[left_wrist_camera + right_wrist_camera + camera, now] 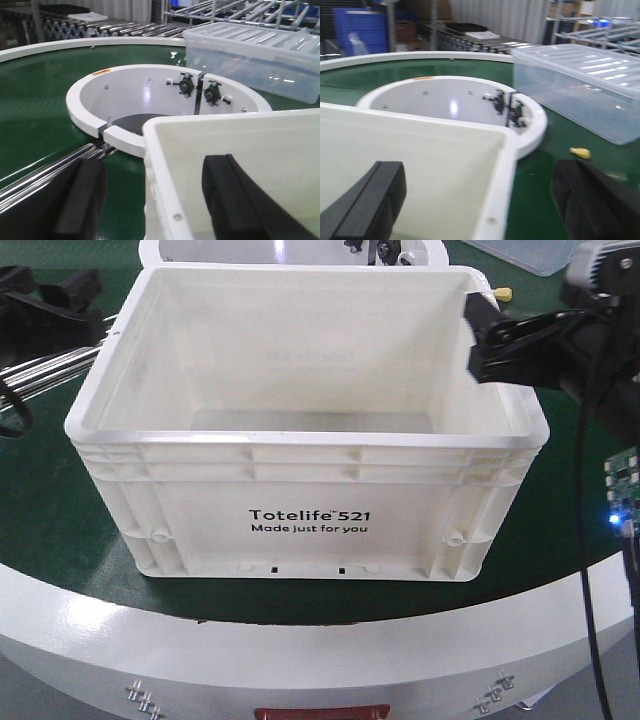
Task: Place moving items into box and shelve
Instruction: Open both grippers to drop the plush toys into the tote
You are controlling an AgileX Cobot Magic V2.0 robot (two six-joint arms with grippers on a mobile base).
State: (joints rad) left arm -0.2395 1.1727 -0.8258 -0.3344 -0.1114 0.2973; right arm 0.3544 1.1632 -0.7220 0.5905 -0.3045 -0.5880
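Nearest us runs the white curved outer rim of the round table (100, 630). Just behind it, the large white rectangular plastic crate (300, 470), with its ribbed rim and black "Totelife 521" print, stands upright on the dark green belt surface (40, 510). It sits between our two grippers with its open top facing up.

Beyond both grippers lies a white ring-shaped guard (145, 85) set with black knobs, and to the right of that rests a clear lidded plastic bin (580, 85). A small yellow object (580, 153), too blurred to identify, lies on the green beyond the right gripper's outer finger, short of the bin. Chrome rods (40, 175) run along the outer side of the left gripper. Past the table we see roller conveyors (100, 25) and stacked blue plastic bins (360, 30).

Our black left gripper (152, 167) points forward with its fingers wide apart. One finger shows against the crate's inside and the other over the rods, with the left wall between them; we cannot tell whether either touches. Our black right gripper (480, 170) mirrors it, spread wide astride the right wall near the far corner and holding nothing.
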